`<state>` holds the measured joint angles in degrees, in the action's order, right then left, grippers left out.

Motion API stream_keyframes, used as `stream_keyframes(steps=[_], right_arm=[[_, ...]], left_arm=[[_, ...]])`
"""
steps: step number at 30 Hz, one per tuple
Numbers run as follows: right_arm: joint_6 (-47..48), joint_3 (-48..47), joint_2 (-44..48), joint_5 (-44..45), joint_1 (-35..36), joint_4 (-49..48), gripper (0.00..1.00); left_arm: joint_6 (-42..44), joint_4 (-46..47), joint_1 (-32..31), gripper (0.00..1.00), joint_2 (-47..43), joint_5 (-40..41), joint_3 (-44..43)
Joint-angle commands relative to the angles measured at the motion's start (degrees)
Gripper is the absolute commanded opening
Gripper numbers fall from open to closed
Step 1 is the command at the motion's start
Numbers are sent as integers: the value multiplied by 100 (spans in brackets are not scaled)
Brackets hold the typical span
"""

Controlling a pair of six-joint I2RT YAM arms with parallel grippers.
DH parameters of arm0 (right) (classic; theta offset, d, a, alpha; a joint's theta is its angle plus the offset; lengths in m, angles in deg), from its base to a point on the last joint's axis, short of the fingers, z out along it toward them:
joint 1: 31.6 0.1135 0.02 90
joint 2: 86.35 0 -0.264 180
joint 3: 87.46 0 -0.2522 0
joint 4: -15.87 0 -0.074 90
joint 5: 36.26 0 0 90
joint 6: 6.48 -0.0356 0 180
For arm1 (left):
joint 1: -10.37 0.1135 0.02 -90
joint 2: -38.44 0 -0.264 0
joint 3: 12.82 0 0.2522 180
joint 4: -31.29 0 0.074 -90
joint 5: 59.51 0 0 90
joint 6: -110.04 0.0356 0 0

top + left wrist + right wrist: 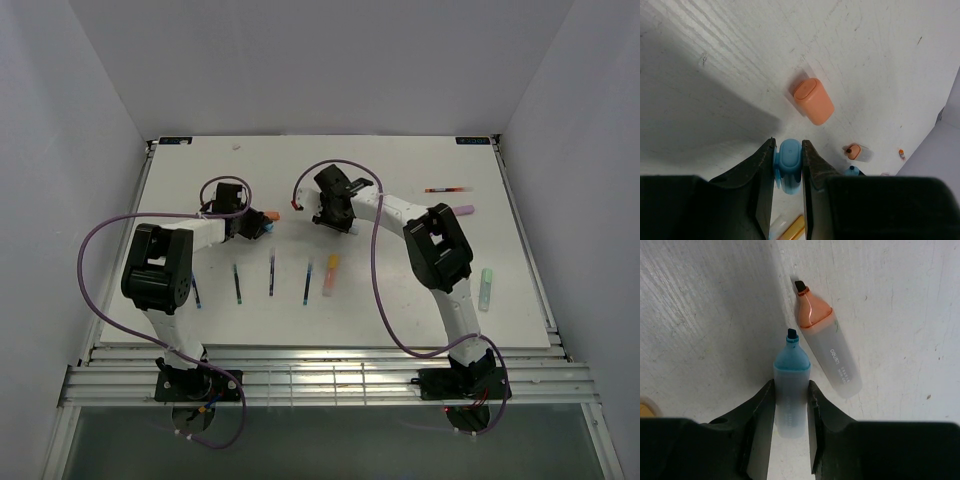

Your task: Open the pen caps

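Blue, stubby, round-ended cap [790, 167] pinched in left hand [788, 146].

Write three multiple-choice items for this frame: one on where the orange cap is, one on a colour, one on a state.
1. Where is the orange cap?
A. Loose on the table
B. Fitted on a highlighter
C. Stacked on another cap

2. What colour is the cap in the left gripper?
A. Orange
B. Green
C. Blue

3. The blue highlighter in the right gripper is:
A. Capped
B. Uncapped, tip bare
C. Snapped in two

Answers:
1 A: the left wrist view shows it lying alone on the white surface.
2 C: a blue cap sits clamped between the gripper's fingers.
3 B: its dark tip sticks out with no cap on it.
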<state>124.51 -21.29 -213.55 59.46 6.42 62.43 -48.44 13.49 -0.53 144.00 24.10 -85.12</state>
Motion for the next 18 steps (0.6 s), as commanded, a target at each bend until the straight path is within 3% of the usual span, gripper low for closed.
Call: stream_keyframes(steps=[1,11,18], right_arm=[[119,-206,-51,-115,91,-89,8],[128,-355,-209,-273,320,-80,8],[93,-312,-306,-62,346,-142,17]], left_arm=[[-59,104,-9,14,-71,103,45],[-25,122,-18,22,35,59,45],[11,78,-27,35,-44,94,97]])
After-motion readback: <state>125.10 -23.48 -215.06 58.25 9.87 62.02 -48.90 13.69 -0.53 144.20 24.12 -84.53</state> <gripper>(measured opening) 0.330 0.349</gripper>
